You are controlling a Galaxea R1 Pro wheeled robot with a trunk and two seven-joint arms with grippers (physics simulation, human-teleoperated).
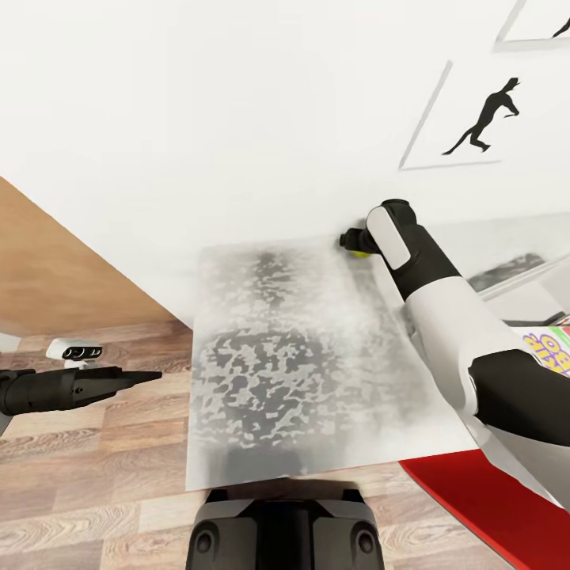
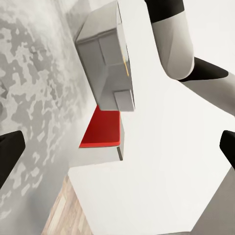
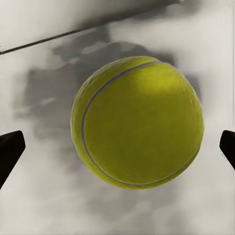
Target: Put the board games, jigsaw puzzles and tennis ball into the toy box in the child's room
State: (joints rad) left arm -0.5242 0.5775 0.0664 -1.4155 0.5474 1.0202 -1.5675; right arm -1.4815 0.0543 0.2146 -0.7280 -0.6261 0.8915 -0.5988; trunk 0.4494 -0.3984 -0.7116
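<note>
My right hand (image 1: 354, 240): reaching to the far edge of the tabletop, at about 1 o'clock in my head view, close against the white wall. In the right wrist view (image 3: 117, 149) its two dark fingertips (image 3: 11, 152) stand wide apart at either side of the ball, not touching it.
Tennis ball (image 3: 137, 121): yellow-green with a dark purple seam, lying on the tabletop between my right fingers. From my head camera just a sliver of it (image 1: 361, 253) peeks out under the hand, next to the wall.
Tabletop (image 1: 293, 356): pale grey with darker mottled blotches, straight ahead of me at 12 o'clock.
My left hand (image 1: 146, 378): held out over the wood-plank floor (image 1: 95, 491) at about 9 o'clock, well apart from the ball. In the left wrist view (image 2: 117, 147) its fingertips (image 2: 10, 152) stand wide apart with nothing between them.
Board game (image 1: 550, 348): a corner of a colourful printed cover at 3 o'clock, mostly hidden behind my right arm.
Wall: white, with a black silhouette picture (image 1: 467, 119) of a running figure at 2 o'clock.
</note>
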